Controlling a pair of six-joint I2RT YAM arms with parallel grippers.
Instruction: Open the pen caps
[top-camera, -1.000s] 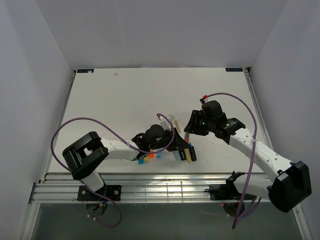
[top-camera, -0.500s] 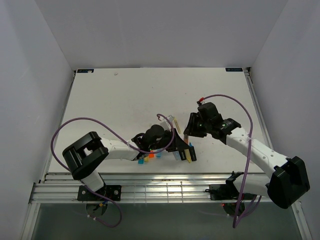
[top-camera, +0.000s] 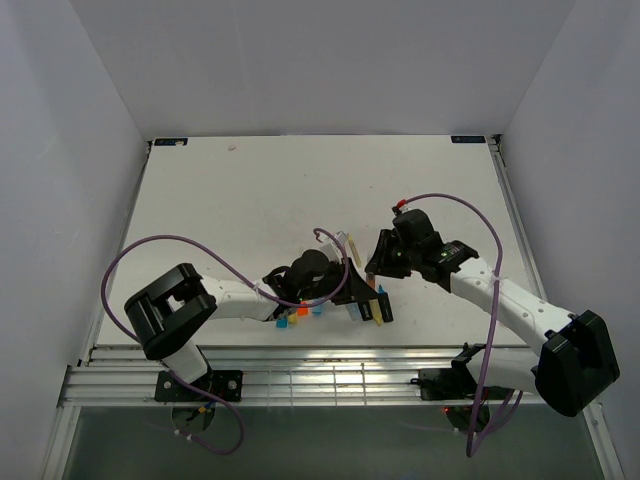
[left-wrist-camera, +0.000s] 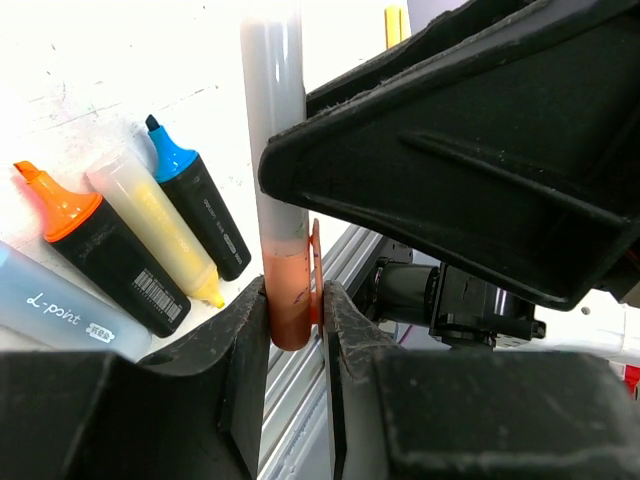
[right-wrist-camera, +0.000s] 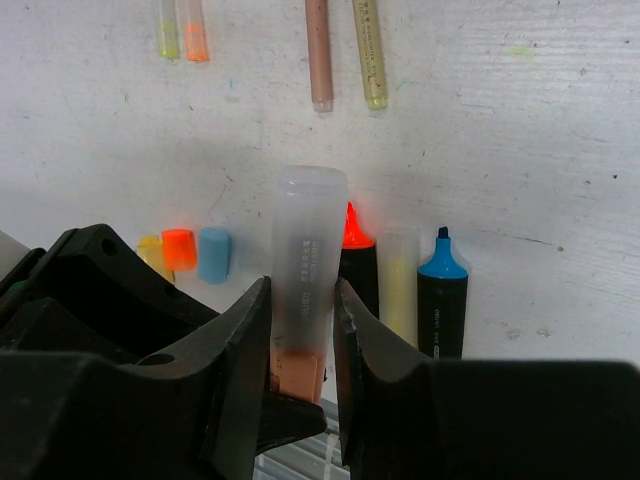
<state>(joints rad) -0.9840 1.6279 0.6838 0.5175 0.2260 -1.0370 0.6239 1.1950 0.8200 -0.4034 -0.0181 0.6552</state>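
Salmon plastic marks the piece in hand: the salmon cap (left-wrist-camera: 288, 290) is clamped between the fingers of the left tool (left-wrist-camera: 295, 305), held above the near middle of the desk (top-camera: 250, 190). Its pale grey barrel (right-wrist-camera: 308, 240) runs between the fingers of the right tool (right-wrist-camera: 301, 295). Those fingers lie close against both sides, though I cannot tell whether they pinch it yet. Cap and barrel are not parted, so this pen looks mid-step. Four highlighters (right-wrist-camera: 400, 290) lie side by side on the desk with bare orange, yellow and blue tips. Four loose caps (right-wrist-camera: 178, 248), one yellow, one orange and two blue, rest just to their left. I judge those four done and this one under way. Four thin pens (right-wrist-camera: 318, 50) lie farther off, and whether they need opening is unclear
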